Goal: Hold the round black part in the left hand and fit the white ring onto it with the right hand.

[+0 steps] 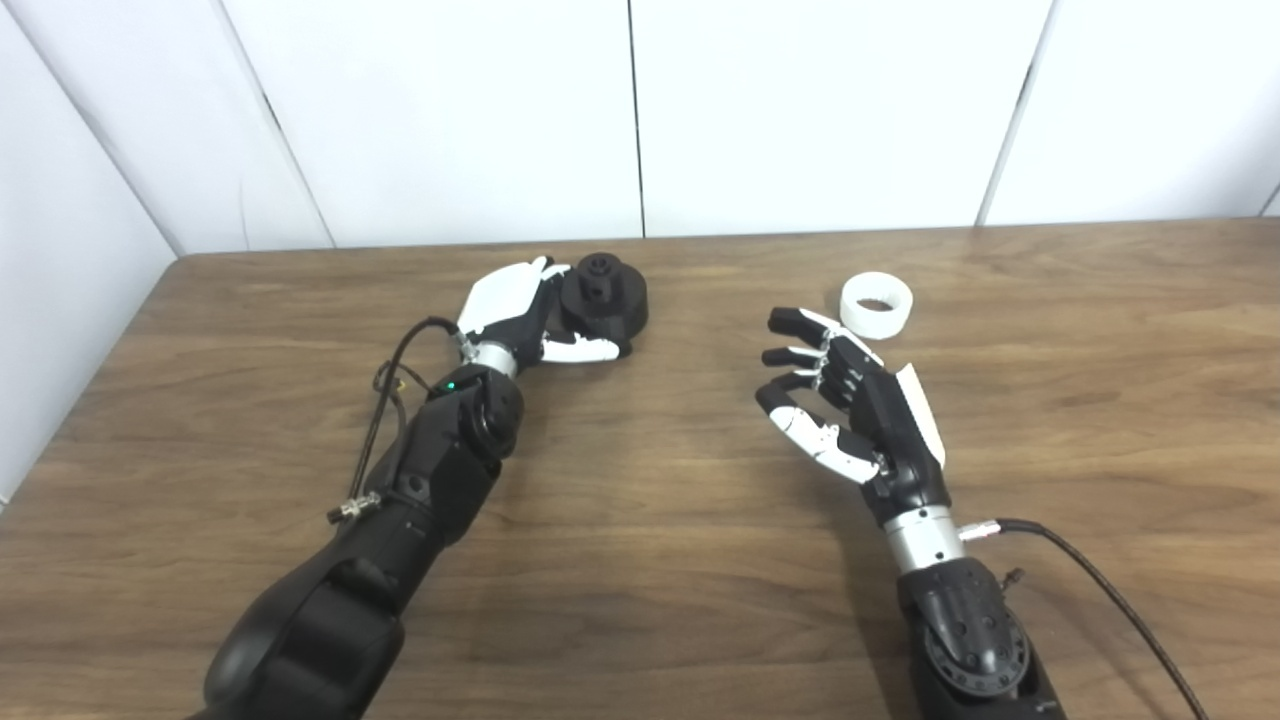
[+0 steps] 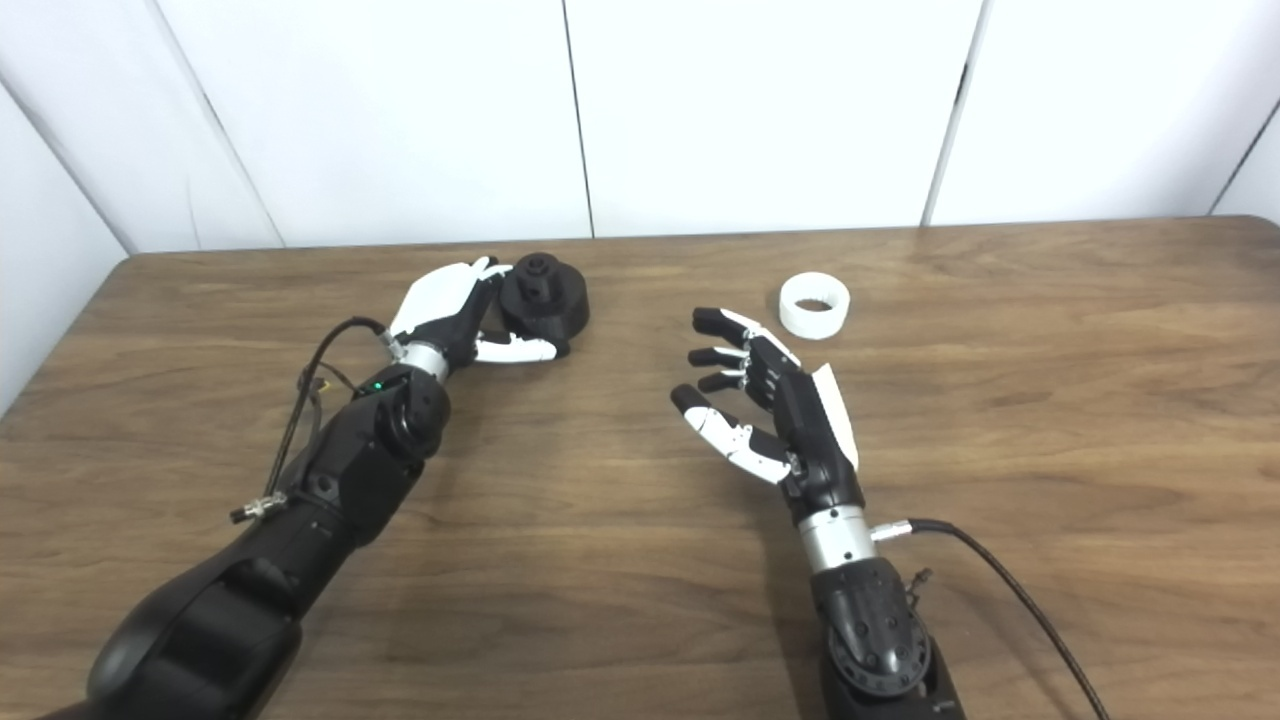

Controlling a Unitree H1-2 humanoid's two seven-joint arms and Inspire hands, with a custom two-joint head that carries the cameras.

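The round black part [image 1: 603, 297] sits toward the far side of the wooden table [image 1: 640, 560], left of centre, with a small raised hub on top; the left hand [image 1: 520, 315] is wrapped around its near-left side, thumb lying along the near edge and fingers curled behind it, so the hand grips the part; whether the part is lifted off the wood I cannot tell. The white ring [image 1: 877, 304] lies flat on the table to the right, well apart from the black part; the right hand [image 1: 850, 405] hovers just short of it, fingers spread and loosely curled, holding nothing, fingertips near the ring but not touching.
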